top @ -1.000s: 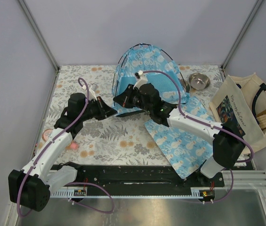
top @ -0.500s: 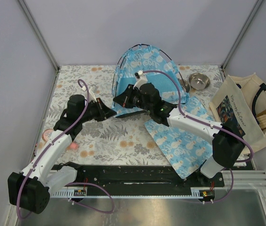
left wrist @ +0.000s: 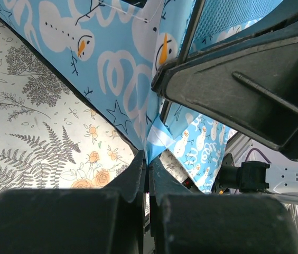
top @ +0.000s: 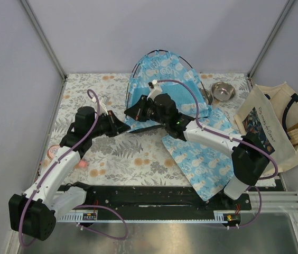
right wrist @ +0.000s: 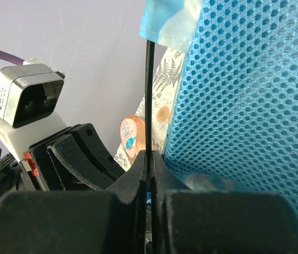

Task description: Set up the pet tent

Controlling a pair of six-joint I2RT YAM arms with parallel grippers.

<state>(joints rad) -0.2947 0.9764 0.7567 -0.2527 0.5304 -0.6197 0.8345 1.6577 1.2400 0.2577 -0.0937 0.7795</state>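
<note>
Plain pale-grey walls enclose a tabletop [top: 112, 153] covered in a grey fern-and-flower print. Toward the back centre stands the light-blue fabric pet tent [top: 166, 71] with white snowman print, its dome upright. A flat mat of matching print [top: 204, 156] lies in front of it and to the right. A round steel bowl [top: 223, 91] sits just right of the tent, and a cream tote bag [top: 276, 124] lies at the right edge.

From overhead, both arms meet at the tent's front-left lower corner, but the grips are too small to read there. The left wrist view shows the left fingers [left wrist: 130, 180] clenched on a pale band of fabric at the corner of the tent's hem. The right wrist view shows the right fingers [right wrist: 136, 174] pinched tight on a thin black pole [right wrist: 149, 95], which runs up beside a blue mesh panel [right wrist: 244, 106].
</note>
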